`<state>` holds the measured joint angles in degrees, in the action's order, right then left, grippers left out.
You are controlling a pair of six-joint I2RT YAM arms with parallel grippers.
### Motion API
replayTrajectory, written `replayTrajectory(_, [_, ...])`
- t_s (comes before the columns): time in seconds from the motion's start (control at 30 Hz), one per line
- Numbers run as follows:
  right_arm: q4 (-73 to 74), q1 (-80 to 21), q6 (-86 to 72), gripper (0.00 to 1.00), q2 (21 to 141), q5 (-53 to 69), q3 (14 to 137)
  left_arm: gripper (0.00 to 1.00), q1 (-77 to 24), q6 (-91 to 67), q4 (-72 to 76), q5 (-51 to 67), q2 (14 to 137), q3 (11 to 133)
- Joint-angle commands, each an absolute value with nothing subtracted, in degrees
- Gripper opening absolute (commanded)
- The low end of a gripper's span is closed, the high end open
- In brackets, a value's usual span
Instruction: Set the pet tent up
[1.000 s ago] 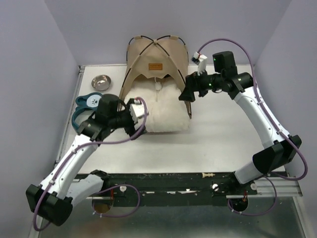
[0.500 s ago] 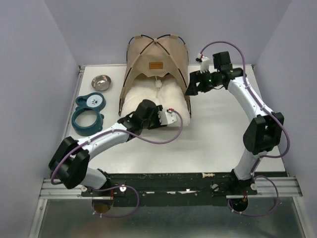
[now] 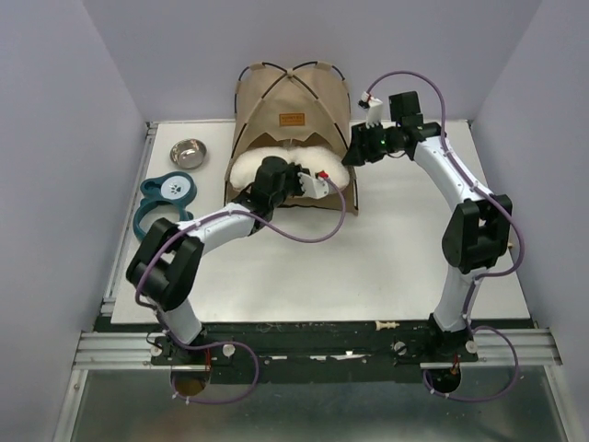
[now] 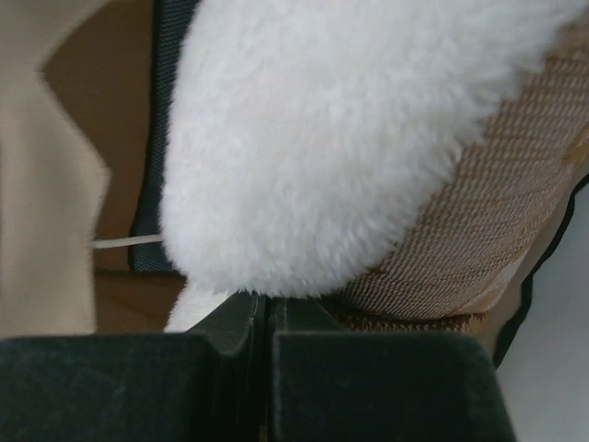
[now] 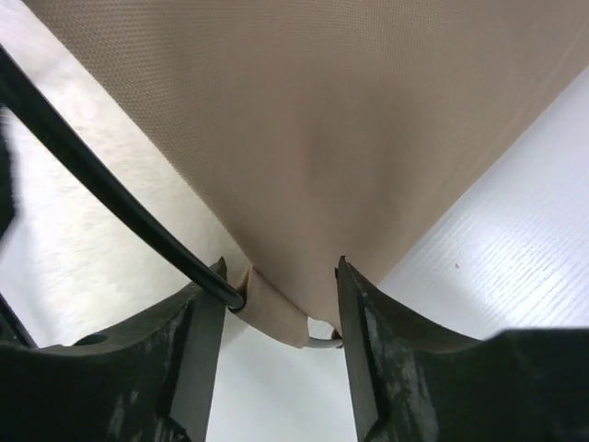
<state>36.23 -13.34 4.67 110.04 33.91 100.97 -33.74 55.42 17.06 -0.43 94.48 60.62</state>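
Note:
The tan pet tent (image 3: 293,97) stands at the back of the table, with black poles crossing over its top. A white fluffy cushion (image 3: 248,168) lies in its opening. My left gripper (image 3: 313,180) is at the tent's mouth. In the left wrist view it (image 4: 267,308) is shut with nothing between the jaws, tips against the cushion (image 4: 331,138). My right gripper (image 3: 352,157) is at the tent's right front corner. In the right wrist view its jaws (image 5: 281,276) stand apart around the tent's corner tab (image 5: 276,313), and the left finger touches the black pole (image 5: 101,184).
A steel bowl (image 3: 188,152) sits at the back left. A teal ring-shaped item with a paw print (image 3: 166,204) lies in front of it. Purple walls close in the table on three sides. The left arm's elbow (image 3: 166,267) rises over the table's left front.
The left arm swung in from the left to the tent's mouth and its gripper shut. The cushion went from sticking out in front to inside the tent. The right gripper's jaws narrowed around the corner.

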Motion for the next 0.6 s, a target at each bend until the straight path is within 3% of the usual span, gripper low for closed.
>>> replayTrajectory(0.0, [34.5, -13.6, 3.9, 0.54, 111.7, 34.3, 103.4, 0.00, -31.7, 64.6, 23.5, 3.8, 103.6, 60.3])
replayTrajectory(0.23, [34.2, -13.6, 3.8, 0.45, 110.7, 34.6, 100.8, 0.00, -30.2, 67.3, 27.6, 7.3, 115.4, 65.8])
replayTrajectory(0.33, [34.2, -13.6, 4.2, 0.26, 110.4, 34.0, 100.6, 0.00, -29.5, 63.5, 40.3, 0.5, 117.3, 69.7])
replayTrajectory(0.4, [34.2, -13.6, 4.7, 0.01, 110.0, 33.2, 100.4, 0.00, -28.6, 61.6, 40.3, 0.5, 115.1, 72.2])
replayTrajectory(0.57, [34.1, -13.5, 5.3, 0.01, 107.8, 33.7, 99.6, 0.00, -27.0, 65.8, 46.6, 3.2, 112.8, 74.2])
